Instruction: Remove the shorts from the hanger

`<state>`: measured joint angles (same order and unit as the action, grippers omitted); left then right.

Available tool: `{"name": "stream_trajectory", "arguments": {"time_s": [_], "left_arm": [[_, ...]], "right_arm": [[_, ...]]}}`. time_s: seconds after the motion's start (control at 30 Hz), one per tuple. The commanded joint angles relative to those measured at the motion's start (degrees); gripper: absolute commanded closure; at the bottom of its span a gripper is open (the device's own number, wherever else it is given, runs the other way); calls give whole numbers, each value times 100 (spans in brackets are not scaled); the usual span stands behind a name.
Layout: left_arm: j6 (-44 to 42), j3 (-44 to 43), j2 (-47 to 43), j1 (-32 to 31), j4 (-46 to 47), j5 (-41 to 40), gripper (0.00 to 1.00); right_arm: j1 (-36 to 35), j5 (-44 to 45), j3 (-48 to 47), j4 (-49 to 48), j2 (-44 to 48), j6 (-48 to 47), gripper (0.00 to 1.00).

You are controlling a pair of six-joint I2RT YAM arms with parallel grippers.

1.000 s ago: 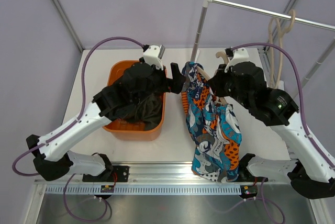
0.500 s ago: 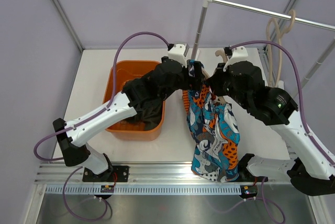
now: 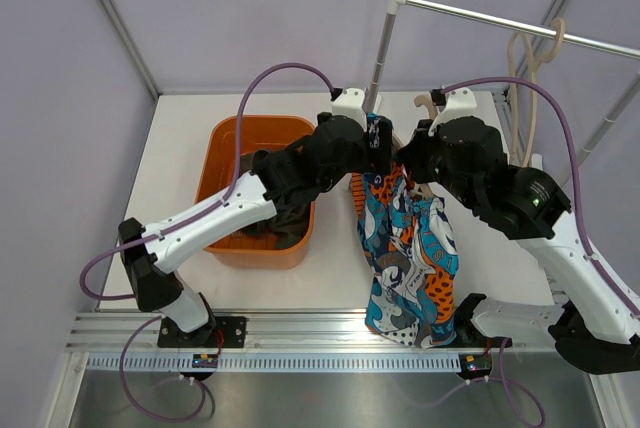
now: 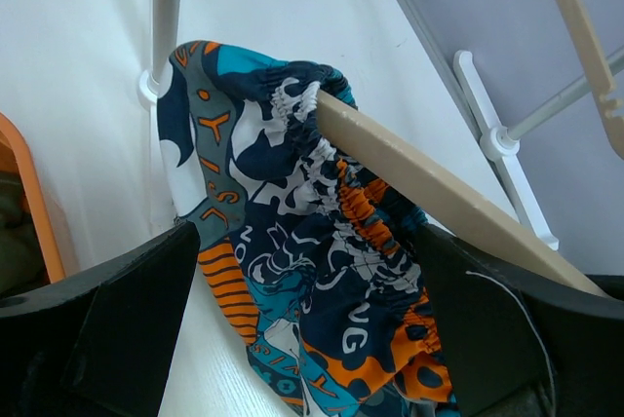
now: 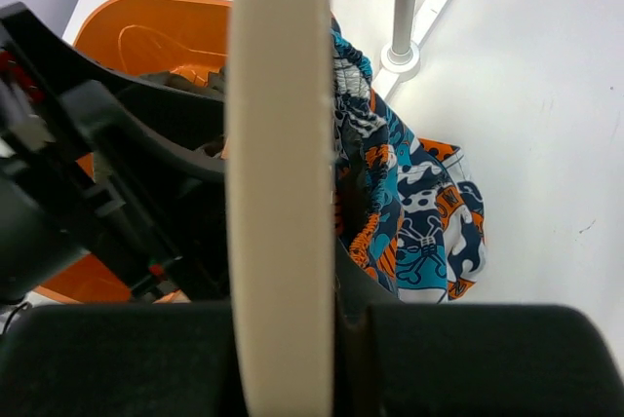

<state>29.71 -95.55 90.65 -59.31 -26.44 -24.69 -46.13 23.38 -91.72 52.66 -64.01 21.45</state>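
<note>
1. We see the printed shorts (image 3: pixel 408 248), patterned in blue, orange, white and black, hanging from a cream hanger (image 4: pixel 439 193) above the white table (image 3: pixel 175 163). Their gathered waistband is stretched over the hanger's end, and the legs drape down toward the near edge.
2. The right gripper (image 3: pixel 413 173) has its fingers pressed onto the hanger, pinching the bar between them and holding it up.
3. The left gripper (image 4: pixel 307 242) has its fingers spread wide, one on each side of the waistband. We cannot tell whether they touch the cloth.
4. The rack's upright metal pole (image 3: pixel 381 48) stands just behind the shorts, close to the left gripper.
5. An orange bin (image 3: pixel 222 143) sits just left of the printed shorts. The left arm reaches across it, and the dark olive shorts (image 3: pixel 293 220) lie inside, partly hidden by that arm.
6. Spare hangers (image 3: pixel 532 56) hang on the rail at far right, well apart from the shorts.
</note>
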Motion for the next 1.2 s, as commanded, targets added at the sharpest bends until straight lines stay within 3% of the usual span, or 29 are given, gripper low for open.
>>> {"name": "stream_trajectory", "arguments": {"time_s": [0.0,0.2,0.3,0.43,0.47,0.57,0.8,1.17], "left_arm": [[192,-245,119,-19,428,-177,4],[245,-166,172,-19,604,-265,8],[219,-183,181,-19,631,-326,18],[114,-280,269,-2,569,-467,42],[96,-298,321,16,517,-476,53],[96,-272,348,103,508,-484,69],[79,-280,339,455,482,-458,95],[8,-737,761,1026,376,-696,99]], "right_arm": [[-89,123,-258,-187,55,78,100],[-89,97,-258,-160,90,87,100],[-98,115,-232,-142,108,96,100],[-116,88,-188,-142,187,122,100],[-124,71,-188,-134,196,122,100],[-133,62,-214,-90,231,131,100],[-203,-131,-171,33,389,175,100],[-335,-509,-144,209,609,166,100]]}}
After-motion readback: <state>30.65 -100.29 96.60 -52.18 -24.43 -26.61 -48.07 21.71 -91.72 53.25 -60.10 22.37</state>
